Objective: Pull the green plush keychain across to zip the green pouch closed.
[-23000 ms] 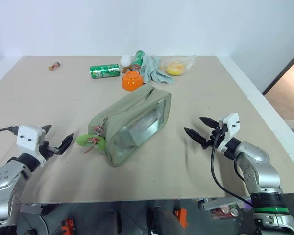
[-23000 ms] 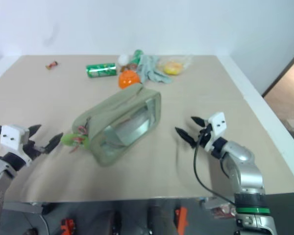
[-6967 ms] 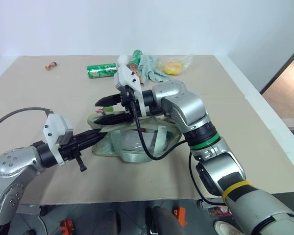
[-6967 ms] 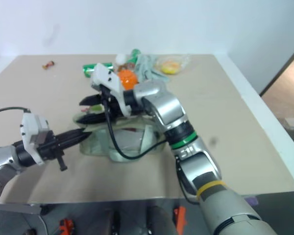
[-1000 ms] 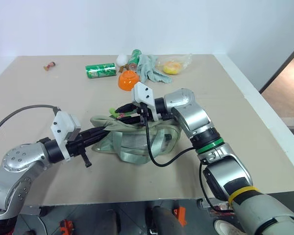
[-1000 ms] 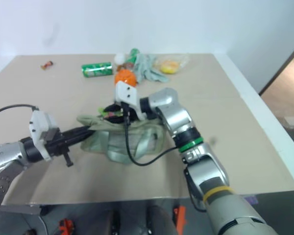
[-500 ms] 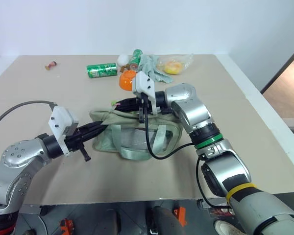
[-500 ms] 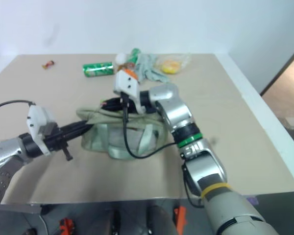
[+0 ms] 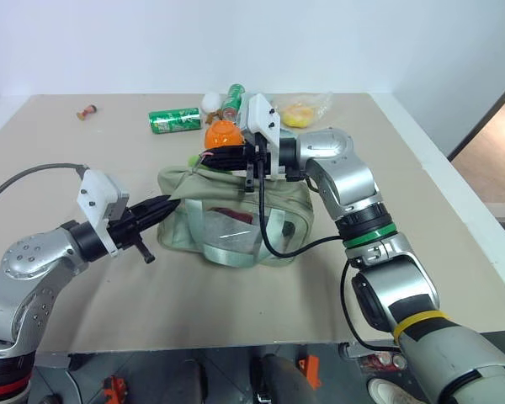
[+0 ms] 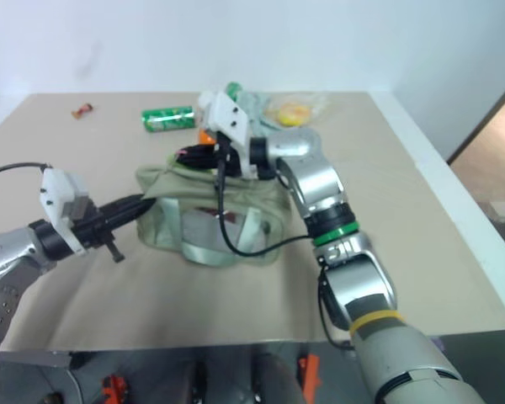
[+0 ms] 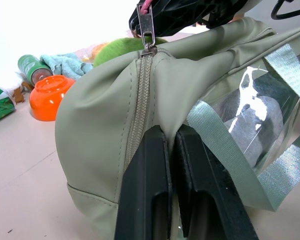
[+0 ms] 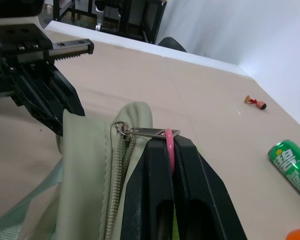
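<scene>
We see the green pouch standing mid-table, clear side panel facing us. Our left gripper is clamped on the pouch's left end fabric, fingers pressed together. Our right gripper sits over the pouch's top left corner, fingers closed on the pink loop at the zipper pull. The green plush keychain pokes out just behind that corner. Orange bowl and soda can lie behind.
</scene>
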Robot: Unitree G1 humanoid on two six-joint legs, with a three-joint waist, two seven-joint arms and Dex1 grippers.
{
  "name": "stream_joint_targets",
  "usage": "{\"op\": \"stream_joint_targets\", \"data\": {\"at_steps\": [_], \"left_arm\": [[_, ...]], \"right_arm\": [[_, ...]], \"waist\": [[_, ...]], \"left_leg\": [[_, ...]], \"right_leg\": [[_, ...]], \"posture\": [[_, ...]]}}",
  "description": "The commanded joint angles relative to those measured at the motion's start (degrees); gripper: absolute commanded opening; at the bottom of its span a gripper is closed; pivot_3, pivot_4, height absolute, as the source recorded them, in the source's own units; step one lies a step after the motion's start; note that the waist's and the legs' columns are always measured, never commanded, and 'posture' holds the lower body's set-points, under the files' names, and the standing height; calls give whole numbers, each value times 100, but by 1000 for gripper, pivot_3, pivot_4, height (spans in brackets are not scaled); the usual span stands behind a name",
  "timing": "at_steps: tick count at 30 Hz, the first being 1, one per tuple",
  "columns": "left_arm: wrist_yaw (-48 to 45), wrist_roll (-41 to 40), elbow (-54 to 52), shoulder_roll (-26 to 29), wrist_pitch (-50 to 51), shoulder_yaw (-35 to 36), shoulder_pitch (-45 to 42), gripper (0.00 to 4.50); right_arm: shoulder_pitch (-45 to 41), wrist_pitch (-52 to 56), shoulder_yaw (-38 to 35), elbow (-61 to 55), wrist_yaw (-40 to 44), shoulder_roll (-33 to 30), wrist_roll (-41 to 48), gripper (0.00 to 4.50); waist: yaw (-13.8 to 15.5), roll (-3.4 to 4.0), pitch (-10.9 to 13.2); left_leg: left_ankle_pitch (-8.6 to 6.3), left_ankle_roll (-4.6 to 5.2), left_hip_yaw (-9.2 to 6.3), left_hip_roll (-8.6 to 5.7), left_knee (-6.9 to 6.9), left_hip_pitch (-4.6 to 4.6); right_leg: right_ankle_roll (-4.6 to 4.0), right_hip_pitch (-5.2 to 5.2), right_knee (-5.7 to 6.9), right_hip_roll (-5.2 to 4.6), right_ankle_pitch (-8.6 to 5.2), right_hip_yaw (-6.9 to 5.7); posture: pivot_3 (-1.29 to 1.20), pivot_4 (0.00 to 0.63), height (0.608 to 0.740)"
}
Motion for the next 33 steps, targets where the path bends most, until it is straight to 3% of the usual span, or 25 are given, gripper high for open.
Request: {"op": "stream_joint_targets", "data": {"at_steps": [1,33], "left_arm": [[10,88,60,16,31,-12,56,0],[479,-17,303,-126,369,94,-183,0]], "right_arm": [[-27,-5,-340,-423,-146,-190,188,28],[246,289,-830,-1212,-1251,-1002,619,28]], "waist": [[0,0,0],[3,-1,-1]], "left_leg": [[0,0,0,0,0,0],[0,0,0,-4,2,-4]], "right_leg": [[0,0,0,0,0,0],[5,1,0,-3,0,1]], "posture": [[0,150,740],[0,150,740]]}}
